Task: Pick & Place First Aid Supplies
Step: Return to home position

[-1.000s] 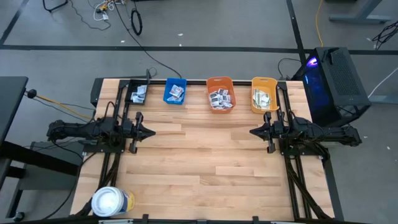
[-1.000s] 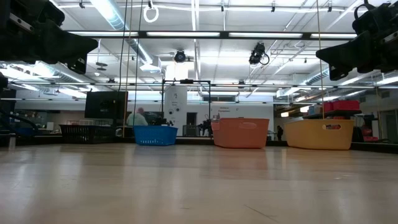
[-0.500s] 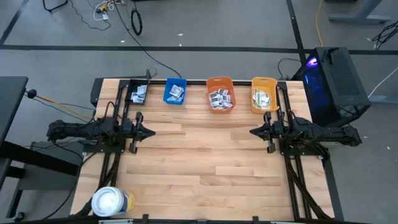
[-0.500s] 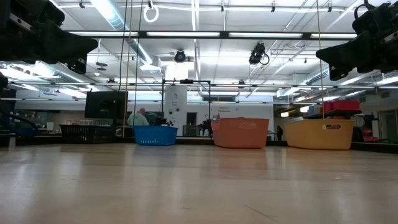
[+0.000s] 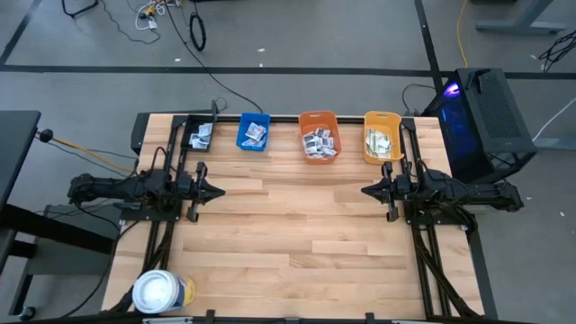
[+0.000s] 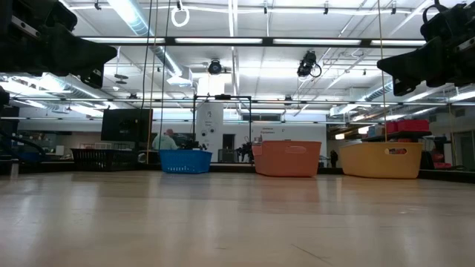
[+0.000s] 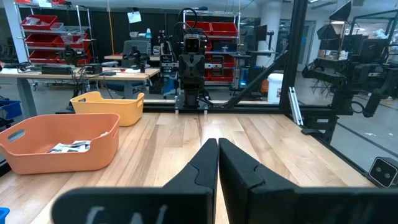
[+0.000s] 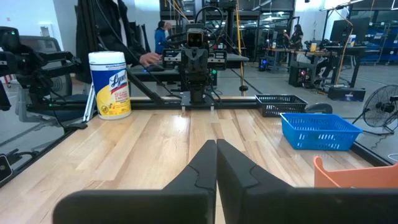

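Left gripper [image 5: 219, 192]: clenched, empty, above the desk's [image 5: 288, 234] left side, pointing inward. Right gripper [image 5: 364, 191]: also closed on nothing, facing it from the right side. Packets [image 5: 319, 144] lie well apart from both, in the blue bin [image 5: 242, 133], orange bin [image 5: 318, 114] and yellow bin [image 5: 382, 114] along the far edge. A few more, seemingly, in the black basket [image 5: 189, 133].

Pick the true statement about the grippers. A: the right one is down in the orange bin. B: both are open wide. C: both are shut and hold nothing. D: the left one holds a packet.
C: in their own wrist views, the left gripper and the right gripper each have their tips pressed together with nothing between them.
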